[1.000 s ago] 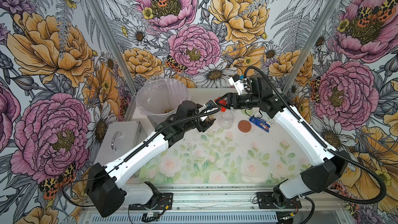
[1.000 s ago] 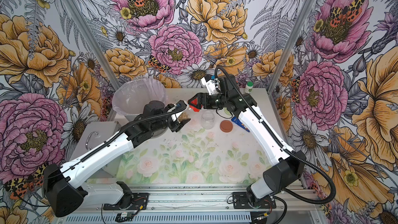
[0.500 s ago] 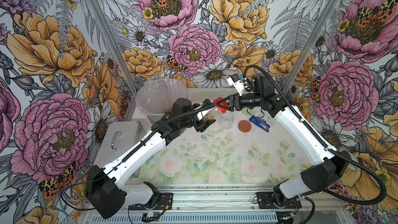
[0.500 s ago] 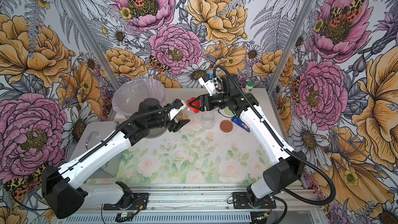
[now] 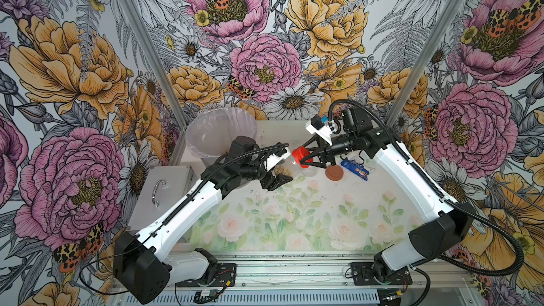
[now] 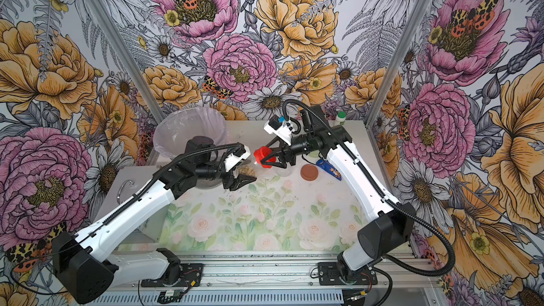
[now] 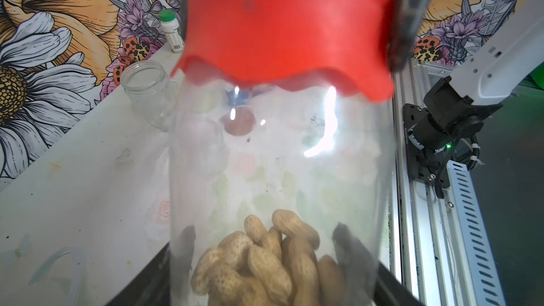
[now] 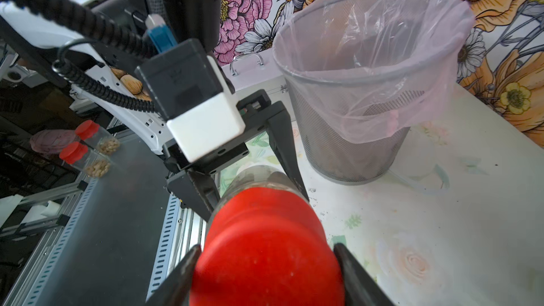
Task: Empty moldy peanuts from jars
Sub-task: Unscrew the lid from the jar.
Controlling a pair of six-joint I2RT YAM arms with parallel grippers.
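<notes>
Now — left pincer (image 5: 281, 168) grips jar (image 7: 279, 157) | right pincer (image 5: 300, 156) clamps red lid (image 8: 265, 245) | bin (image 5: 206, 130) near

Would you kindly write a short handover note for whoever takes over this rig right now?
Left gripper: shut on the clear cylindrical jar, held between the arms.
Right gripper: shut on that jar's red screw lid, which is still on.
Pale tan peanuts in shells: inside the held jar.
Done: a second clear jar stands open and empty on the table, with the round brown lid lying near it.
Left: unscrew the red lid, then tip the peanuts into the mesh bin with pink liner.
</notes>
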